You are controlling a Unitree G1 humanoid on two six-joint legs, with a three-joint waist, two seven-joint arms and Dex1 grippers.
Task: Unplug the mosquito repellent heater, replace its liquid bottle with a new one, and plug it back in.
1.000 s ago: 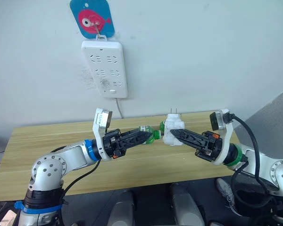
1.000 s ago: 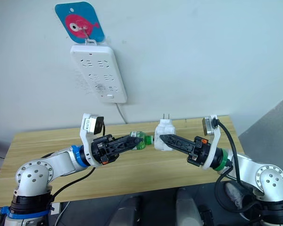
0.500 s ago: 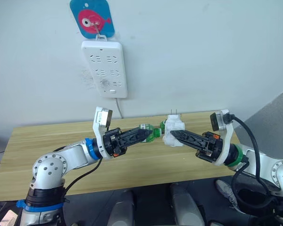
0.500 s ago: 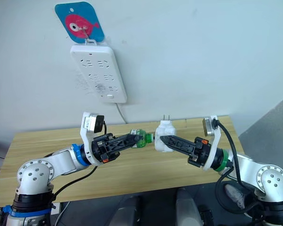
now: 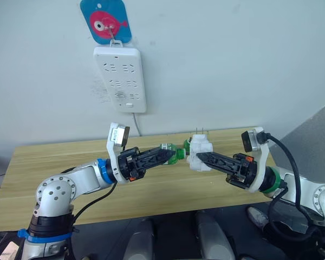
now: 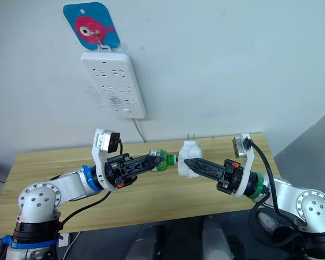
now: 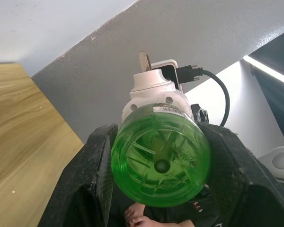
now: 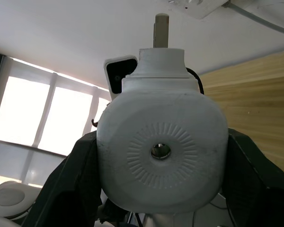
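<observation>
- Right gripper is clamped on the white heater, prongs pointing up.
- Left gripper grips the green bottle, its neck meeting the heater's side.
- Both held above the table, below the power strip.

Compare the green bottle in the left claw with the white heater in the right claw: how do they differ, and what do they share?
The green bottle is see-through green; the mosquito repellent heater is opaque white. The bottle is round and smaller; the heater is blockier, with plug prongs pointing up. The left claw grips the bottle, the right claw the heater. Both are held above the table, meeting end to end.
</observation>
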